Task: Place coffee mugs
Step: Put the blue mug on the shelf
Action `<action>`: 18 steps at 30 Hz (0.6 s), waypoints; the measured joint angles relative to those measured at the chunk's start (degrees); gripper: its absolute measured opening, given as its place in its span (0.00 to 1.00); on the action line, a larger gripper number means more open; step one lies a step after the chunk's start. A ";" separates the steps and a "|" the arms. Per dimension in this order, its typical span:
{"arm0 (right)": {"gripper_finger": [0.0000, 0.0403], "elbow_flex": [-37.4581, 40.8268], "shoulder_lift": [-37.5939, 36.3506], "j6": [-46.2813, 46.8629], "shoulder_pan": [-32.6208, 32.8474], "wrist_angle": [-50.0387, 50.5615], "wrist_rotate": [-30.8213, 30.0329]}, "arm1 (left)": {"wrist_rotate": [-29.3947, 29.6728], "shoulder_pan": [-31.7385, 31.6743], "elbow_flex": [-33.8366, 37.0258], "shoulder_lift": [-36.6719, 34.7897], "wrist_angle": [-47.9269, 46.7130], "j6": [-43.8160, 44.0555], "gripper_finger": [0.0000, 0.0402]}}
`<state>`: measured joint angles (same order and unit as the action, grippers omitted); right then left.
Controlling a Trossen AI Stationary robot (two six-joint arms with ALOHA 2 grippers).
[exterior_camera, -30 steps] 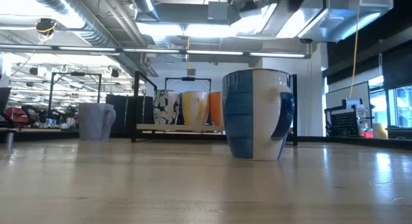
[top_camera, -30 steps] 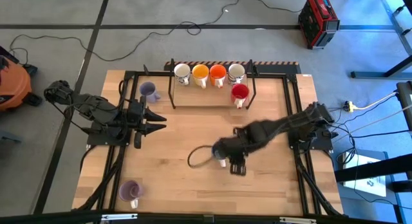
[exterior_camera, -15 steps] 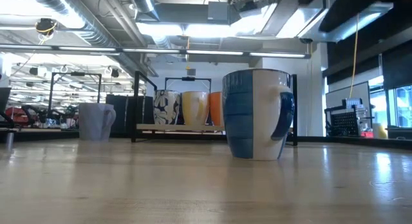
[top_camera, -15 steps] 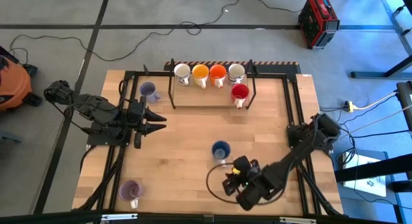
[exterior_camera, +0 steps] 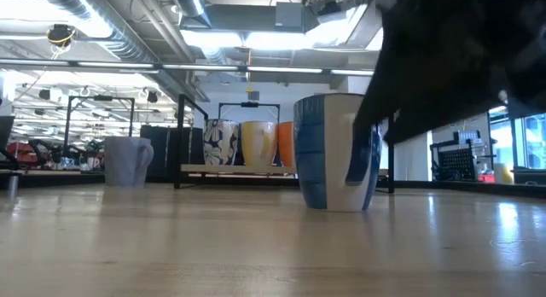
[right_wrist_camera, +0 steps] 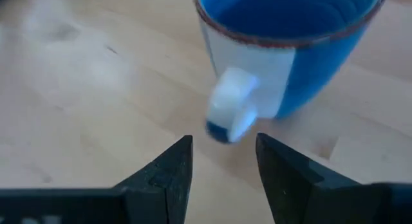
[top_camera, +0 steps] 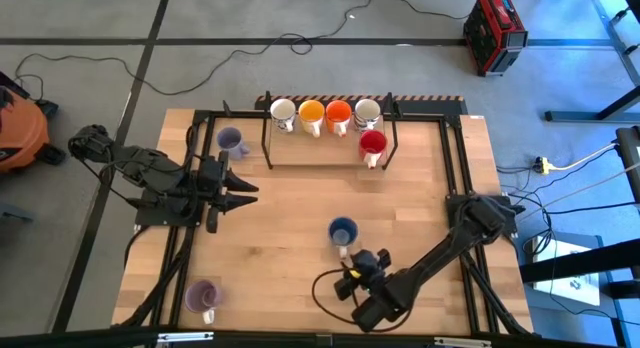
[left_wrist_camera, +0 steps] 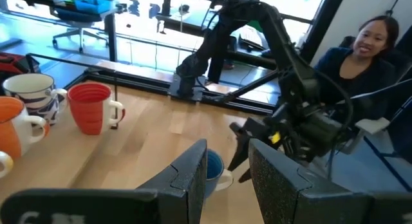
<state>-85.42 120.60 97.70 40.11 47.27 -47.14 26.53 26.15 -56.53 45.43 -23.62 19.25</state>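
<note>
Low, right gripper (right_wrist_camera: pixel 221 161) facing blue mug (right_wrist_camera: pixel 302 53).

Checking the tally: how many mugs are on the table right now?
8: five on the rack (white, yellow-orange, orange-red, cream, red), purple beside it, purple at the near-left corner, blue mid-table.

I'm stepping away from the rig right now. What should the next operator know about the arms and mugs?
Right gripper: open, empty, low on the table, aimed at the blue mug's handle.
Left gripper: open, empty, waiting at the table's left.
Done: five mugs at the rack: white, yellow-orange, orange-red, cream, red.
Left: blue mug mid-table, one purple mug left of the rack, another purple mug at the front left.
</note>
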 joint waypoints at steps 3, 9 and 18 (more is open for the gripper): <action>0.40 0.04 1.55 1.48 -0.52 -0.05 -0.88 | -0.06 0.01 0.00 0.00 -0.10 0.00 0.27; 0.40 0.04 2.36 2.31 -1.17 -1.80 -4.36 | -0.06 0.00 0.00 -0.02 -0.24 -0.35 0.27; 0.40 0.02 2.39 1.29 0.17 -2.41 -7.84 | -0.06 0.00 0.00 0.00 -0.33 -0.37 0.27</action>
<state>-85.41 122.99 98.99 40.28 44.87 -54.98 26.48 26.15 -56.53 45.43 -23.94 18.87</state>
